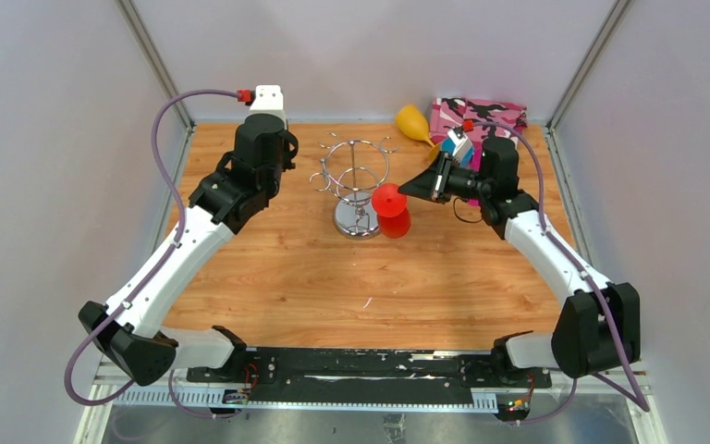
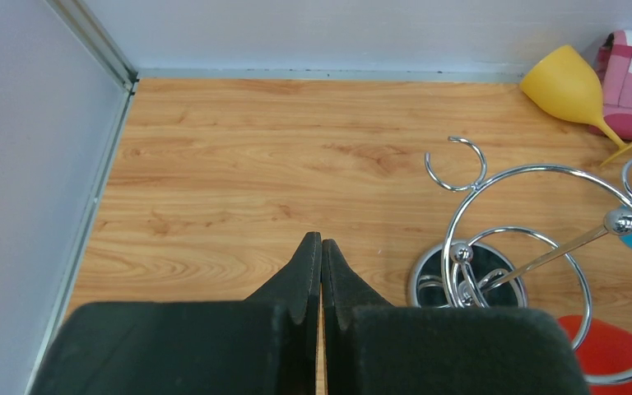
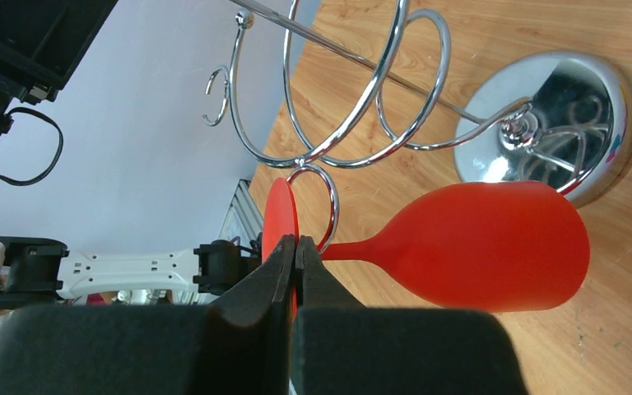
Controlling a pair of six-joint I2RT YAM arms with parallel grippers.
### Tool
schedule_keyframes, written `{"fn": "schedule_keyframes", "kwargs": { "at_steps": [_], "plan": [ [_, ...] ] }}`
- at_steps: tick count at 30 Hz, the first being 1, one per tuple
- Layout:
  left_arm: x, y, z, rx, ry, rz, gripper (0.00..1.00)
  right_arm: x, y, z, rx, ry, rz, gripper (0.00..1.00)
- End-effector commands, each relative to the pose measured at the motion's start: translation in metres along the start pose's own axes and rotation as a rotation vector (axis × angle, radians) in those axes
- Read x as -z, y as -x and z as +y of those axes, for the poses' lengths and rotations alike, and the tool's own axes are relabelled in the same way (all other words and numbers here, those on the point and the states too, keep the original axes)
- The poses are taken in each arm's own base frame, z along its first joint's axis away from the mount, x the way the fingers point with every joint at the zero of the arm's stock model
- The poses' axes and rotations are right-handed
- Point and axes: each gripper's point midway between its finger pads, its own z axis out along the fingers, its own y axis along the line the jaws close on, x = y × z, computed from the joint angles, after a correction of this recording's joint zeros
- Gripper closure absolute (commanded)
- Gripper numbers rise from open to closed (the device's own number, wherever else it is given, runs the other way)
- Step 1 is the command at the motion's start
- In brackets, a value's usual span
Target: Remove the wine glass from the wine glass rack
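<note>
Right gripper (image 3: 296, 240): fingers pinched on foot rim of red wine glass (image 3: 494, 247), stem just ahead, ringed by hook of wine glass rack (image 3: 543, 123). Pinch visible in wrist view only; top view too small. Left gripper (image 2: 321, 243): fingers together, empty. Yellow glass (image 1: 413, 122), pink camo cloth (image 1: 485, 116) near right gripper, far side.

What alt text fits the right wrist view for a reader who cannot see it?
A bright red wine glass hangs by its stem in a curled hook of a shiny chrome wire rack with a round mirrored base, above a wooden table. The black right gripper, shut, appears to pinch the edge of the glass's round foot.
</note>
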Motion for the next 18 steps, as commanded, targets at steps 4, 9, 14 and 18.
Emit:
{"fn": "schedule_keyframes", "kwargs": {
  "at_steps": [4, 9, 14, 18],
  "plan": [
    [0.006, 0.004, 0.006, 0.016, 0.009, -0.016, 1.00, 0.010, -0.004, 0.003, -0.102, -0.016, -0.048, 1.00],
    [0.006, 0.005, 0.006, 0.013, 0.013, -0.017, 1.00, 0.022, 0.003, 0.009, -0.111, -0.040, -0.122, 1.00],
    [0.005, 0.005, 0.006, 0.013, 0.009, -0.016, 1.00, 0.033, 0.007, 0.019, -0.113, -0.034, -0.162, 1.00],
    [0.006, 0.004, 0.006, 0.015, 0.007, -0.015, 1.00, 0.041, 0.008, 0.022, -0.104, -0.063, -0.186, 1.00]
  ]
}}
